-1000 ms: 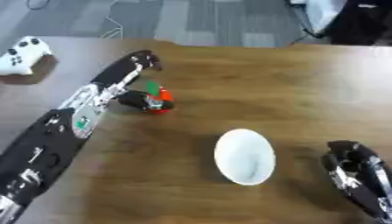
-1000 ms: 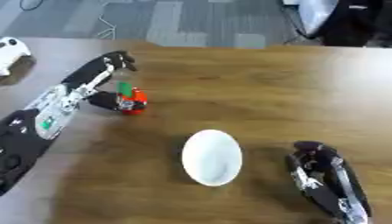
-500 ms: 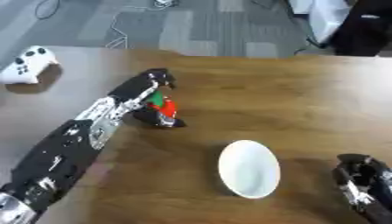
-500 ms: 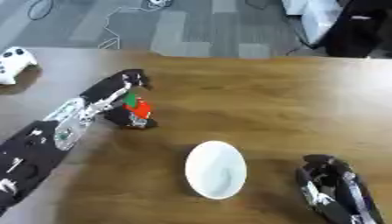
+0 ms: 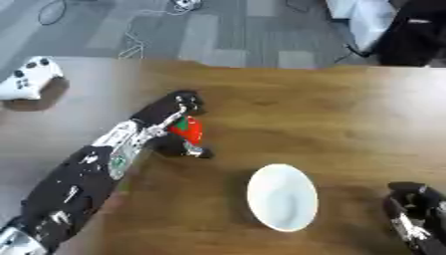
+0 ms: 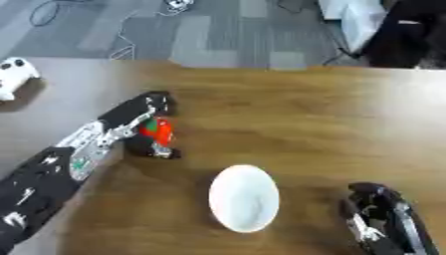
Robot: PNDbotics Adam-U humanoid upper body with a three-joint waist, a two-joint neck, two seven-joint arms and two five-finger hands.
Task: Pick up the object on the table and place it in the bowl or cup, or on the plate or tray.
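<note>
My left hand [image 5: 170, 119] reaches in from the lower left, its fingers and thumb open on either side of a small red object with a green top [image 5: 188, 129]. The object rests on the wooden table [image 5: 331, 114]. A white oval bowl [image 5: 282, 196] lies to the lower right of that hand, a short gap away. My right hand [image 6: 380, 221] rests at the lower right corner, near the bowl's right side, fingers relaxed and holding nothing.
A white game controller [image 5: 28, 78] lies at the table's far left. Beyond the table's far edge is grey carpet with cables [image 5: 139, 40], and a dark chair [image 5: 416, 30] stands at the upper right.
My left hand has moved lower round the red object, still open. The camera has also tilted, shifting the whole picture. The right hand stays put.
</note>
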